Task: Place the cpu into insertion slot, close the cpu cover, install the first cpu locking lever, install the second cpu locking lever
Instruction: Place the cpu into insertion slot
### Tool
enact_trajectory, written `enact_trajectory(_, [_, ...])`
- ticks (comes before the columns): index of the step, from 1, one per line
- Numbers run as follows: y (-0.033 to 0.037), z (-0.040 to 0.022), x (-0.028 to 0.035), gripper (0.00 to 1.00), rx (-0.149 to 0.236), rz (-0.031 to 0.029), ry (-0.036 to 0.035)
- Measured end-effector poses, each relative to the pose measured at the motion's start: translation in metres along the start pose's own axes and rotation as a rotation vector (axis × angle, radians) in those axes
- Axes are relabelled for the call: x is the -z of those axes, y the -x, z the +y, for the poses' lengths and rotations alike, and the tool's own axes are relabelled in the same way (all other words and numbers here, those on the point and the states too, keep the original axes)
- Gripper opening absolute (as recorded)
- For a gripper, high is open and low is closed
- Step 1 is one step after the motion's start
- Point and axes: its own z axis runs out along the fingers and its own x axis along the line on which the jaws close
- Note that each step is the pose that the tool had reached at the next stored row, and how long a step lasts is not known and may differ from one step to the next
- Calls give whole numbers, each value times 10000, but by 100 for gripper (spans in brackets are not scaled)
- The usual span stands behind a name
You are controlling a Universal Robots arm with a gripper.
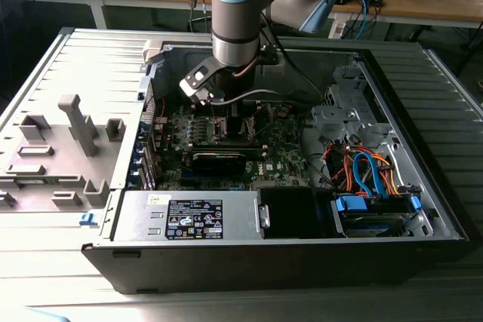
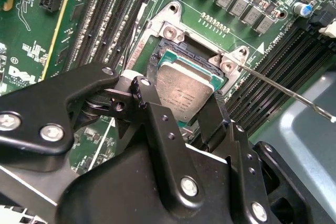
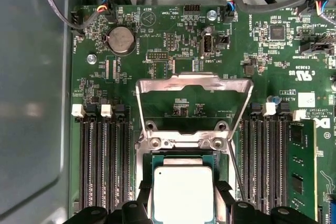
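Observation:
In both wrist views the cpu [image 3: 182,174] [image 2: 184,90], a small square chip with a dull silver top, sits between my gripper's black fingers [image 2: 140,85], directly over the insertion slot [image 2: 181,43]. My gripper [image 3: 182,195] [image 2: 179,100] is shut on the cpu by two opposite edges. The chip looks slightly tilted against the dark socket frame [image 3: 181,155]. The cpu cover [image 3: 191,82], a thin metal frame with a large window, stands swung open beyond the socket. A thin wire locking lever [image 2: 283,90] [image 3: 236,174] juts out beside the socket. In the exterior view the arm's wrist [image 1: 226,73] hangs over the green board [image 1: 279,160].
Long black memory slots [image 3: 105,166] flank the socket on both sides, one holding a green card [image 3: 302,171]. A coin battery [image 3: 120,39] and cables [image 3: 79,9] lie past the cover. The open case [image 1: 423,111] holds a power supply [image 1: 189,216] and drive cables [image 1: 362,171].

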Motion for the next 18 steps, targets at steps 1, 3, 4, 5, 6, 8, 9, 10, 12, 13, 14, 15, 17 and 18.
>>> enact_trajectory(1, [0,-2,-4,55,0,0,1])
enact_trajectory(3, [-1,-2,-11,55,2,3,1])
enact_trajectory(4, [-1,-3,-12,55,0,1,-1])
enact_trajectory(5, [-1,-3,-13,55,0,2,0])
enact_trajectory(6, [-1,-3,-13,55,-1,2,1])
enact_trajectory(8, [-1,-3,-13,55,-1,3,1])
enact_trajectory(9, [-1,-3,-14,55,-1,3,1])
enact_trajectory(10, [-1,-3,-14,55,0,3,1])
enact_trajectory(12, [-1,-3,-14,55,0,3,1])
enact_trajectory(13, [-1,-3,-14,55,-1,3,1])
enact_trajectory(14, [-1,-3,-14,55,-1,3,1])
enact_trajectory(15, [-1,-3,-14,55,-1,3,1])
enact_trajectory(17, [-1,-3,-15,55,0,3,1])
enact_trajectory(18, [0,-3,-15,55,0,-1,2])
